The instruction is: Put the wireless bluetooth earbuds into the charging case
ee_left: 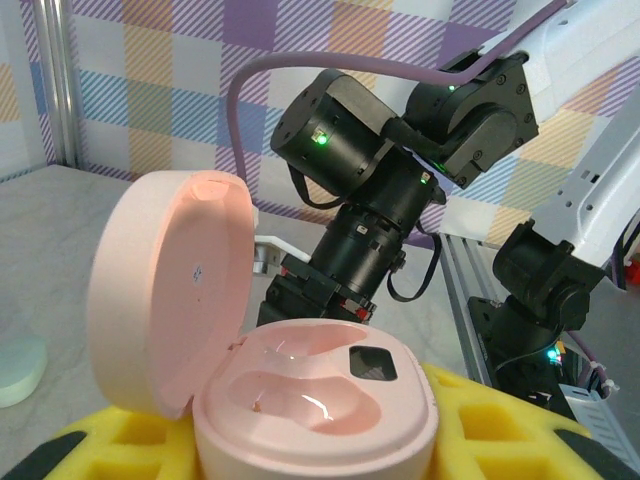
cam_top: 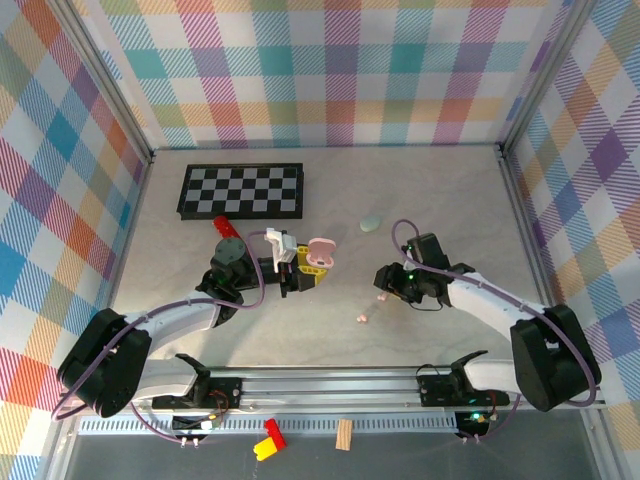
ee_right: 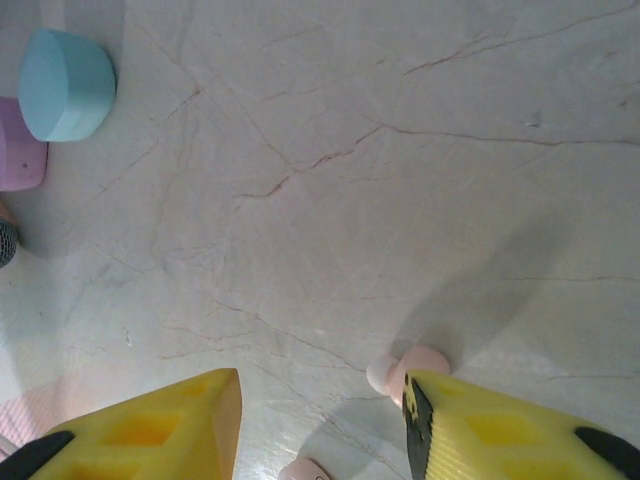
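Observation:
My left gripper [cam_top: 300, 268] is shut on the pink charging case [ee_left: 315, 390], gripping its base between yellow pads [ee_left: 500, 420]. The case's lid [ee_left: 165, 300] stands open and both wells are empty. In the top view the case [cam_top: 319, 254] is held left of centre. My right gripper [ee_right: 322, 400] is open, low over the table. One pink earbud [ee_right: 400, 368] lies against the tip of its right finger [ee_right: 500, 430]. A second pink earbud [ee_right: 305, 470] lies at the frame's bottom edge between the fingers. From above, the earbuds [cam_top: 381, 297] [cam_top: 362, 318] lie just left of the right gripper [cam_top: 385, 283].
A chessboard [cam_top: 242, 190] lies at the back left, with a red piece [cam_top: 225, 226] in front of it. A mint case [cam_top: 371, 223] rests behind the right gripper. A blue case [ee_right: 65, 85] and a purple one [ee_right: 20, 150] sit at the right wrist view's upper left.

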